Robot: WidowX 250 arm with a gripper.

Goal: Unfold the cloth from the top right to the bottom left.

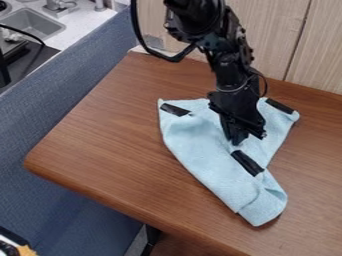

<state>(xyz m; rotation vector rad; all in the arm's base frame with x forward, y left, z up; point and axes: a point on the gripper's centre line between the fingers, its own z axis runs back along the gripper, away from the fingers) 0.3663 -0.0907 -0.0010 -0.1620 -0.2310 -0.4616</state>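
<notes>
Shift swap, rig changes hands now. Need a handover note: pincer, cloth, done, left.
Pincer: down at the cloth's middle; can't tell if it holds any.
Cloth: on the table, narrowing toward the near right end, where a flap is folded.
Strips: one at the far left corner, one at the far right corner, one just nearer than the pincer.
Done: far corners lie apart.
Left: not fully unfolded; probably open it toward the bottom left.
</notes>
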